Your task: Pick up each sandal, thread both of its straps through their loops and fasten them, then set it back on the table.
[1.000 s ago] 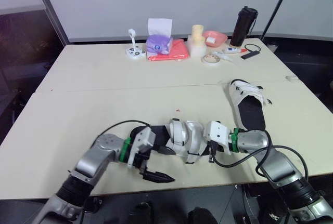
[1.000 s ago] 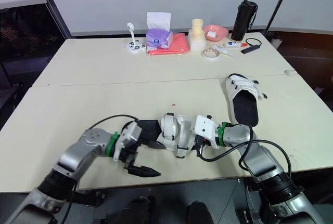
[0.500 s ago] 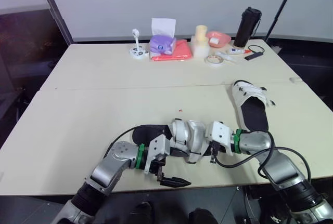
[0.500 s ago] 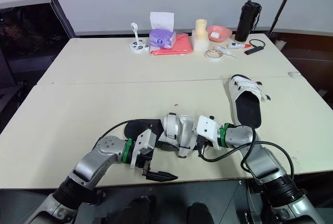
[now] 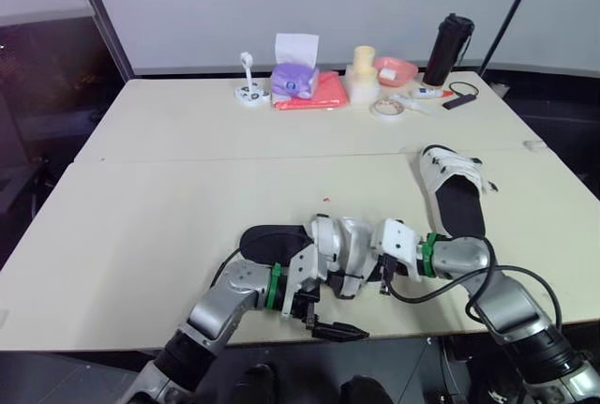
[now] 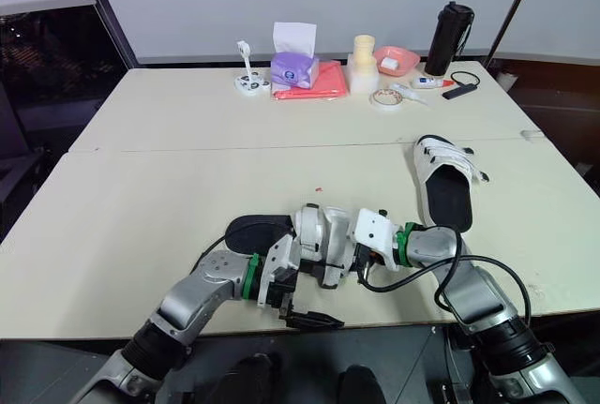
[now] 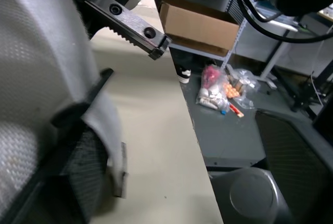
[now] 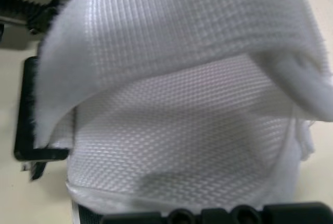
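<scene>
Well, the nearer sandal [image 5: 337, 243] lies at about 6 o'clock on the table [image 5: 169, 198], close to the near edge. Its black footbed points toward 9 o'clock and its white straps toward 3 o'clock.

The left gripper [image 5: 339, 331] sits just at 6 o'clock of those straps, right at the table's edge. It is open. The right gripper [image 5: 379, 273] lies at 3 o'clock of the straps, pressed up against them and partly tucked behind. Whether it is open or closed I cannot tell.

Seen from the right wrist, a white mesh strap [image 8: 171, 52] folds over the sandal's upper, with a black loop [image 8: 26, 146] beside it.

The second sandal [image 5: 452, 193] lies flat at about 3 o'clock on the table, well apart from the first. Its straps are at its far end, and one strap end sticks out on its right side.

Along the far edge, from 12 to 1 o'clock, stand a purple tissue box [image 5: 292, 74] against a red cloth [image 5: 323, 95], a pink bowl [image 5: 396, 68], a roll of tape [image 5: 383, 108] and a black bottle [image 5: 448, 38].
</scene>
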Tool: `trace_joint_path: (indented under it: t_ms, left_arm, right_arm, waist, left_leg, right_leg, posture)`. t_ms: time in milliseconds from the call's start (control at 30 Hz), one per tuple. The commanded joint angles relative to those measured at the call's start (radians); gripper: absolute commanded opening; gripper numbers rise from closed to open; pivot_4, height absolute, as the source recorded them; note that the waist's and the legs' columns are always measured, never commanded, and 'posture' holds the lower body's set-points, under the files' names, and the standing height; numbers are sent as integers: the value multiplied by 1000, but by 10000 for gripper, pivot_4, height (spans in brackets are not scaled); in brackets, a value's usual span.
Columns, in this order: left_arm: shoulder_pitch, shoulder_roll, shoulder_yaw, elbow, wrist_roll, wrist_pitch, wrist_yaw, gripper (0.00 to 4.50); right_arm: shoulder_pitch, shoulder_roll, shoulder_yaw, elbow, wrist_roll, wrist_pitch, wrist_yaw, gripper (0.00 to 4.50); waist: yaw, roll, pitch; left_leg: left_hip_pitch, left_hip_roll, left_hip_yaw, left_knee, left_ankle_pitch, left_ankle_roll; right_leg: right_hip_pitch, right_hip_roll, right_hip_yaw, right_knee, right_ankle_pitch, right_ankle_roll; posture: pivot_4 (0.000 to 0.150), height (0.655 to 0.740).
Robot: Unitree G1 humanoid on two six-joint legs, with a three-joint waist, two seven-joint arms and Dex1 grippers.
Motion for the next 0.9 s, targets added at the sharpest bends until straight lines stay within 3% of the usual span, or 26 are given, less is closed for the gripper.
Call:
trace_joint_path:
  t_ms: [33,200,467,633,900]
  left_arm:
    - [-12,-7,-2,-10,-6,6,7,25236]
    - [-1,-4,-4,-25,-14,31,18,240]
    - [8,149,-17,-175,-79,75,-152,240]
    - [-2,290,-74,-214,-10,-75,-291,240]
    - [-114,131,43,-144,-100,-113,-203,240]
  right_arm:
    - [40,-16,22,-4,-12,29,14,0]
    - [49,-17,21,-14,-13,34,13,0]
    - [36,-19,26,-3,-13,29,24,0]
    - [27,-28,26,10,-15,15,40,0]
    - [9,-26,28,27,-23,3,54,0]
  waist:
    - [0,0,0]
    - [0,0,0]
    - [-2,1,-1]
    - [-8,2,-1]
    - [-3,3,-1]
  left_leg:
    - [0,0,0,0,0,0]
    - [0,0,0,-1,0,0]
    - [0,0,0,-2,0,0]
    - [0,2,0,-3,0,0]
    - [0,3,0,-2,0,0]
  right_leg:
    - [0,0,0,0,0,0]
    - [-1,0,0,0,0,1]
    - [-1,0,0,0,0,0]
    - [-2,2,0,0,0,0]
    - [-2,3,0,0,-1,-3]
  posture:
    - [1500,7400]
    - [1500,7400]
    - [1500,7400]
    - [1500,7400]
    - [1500,7400]
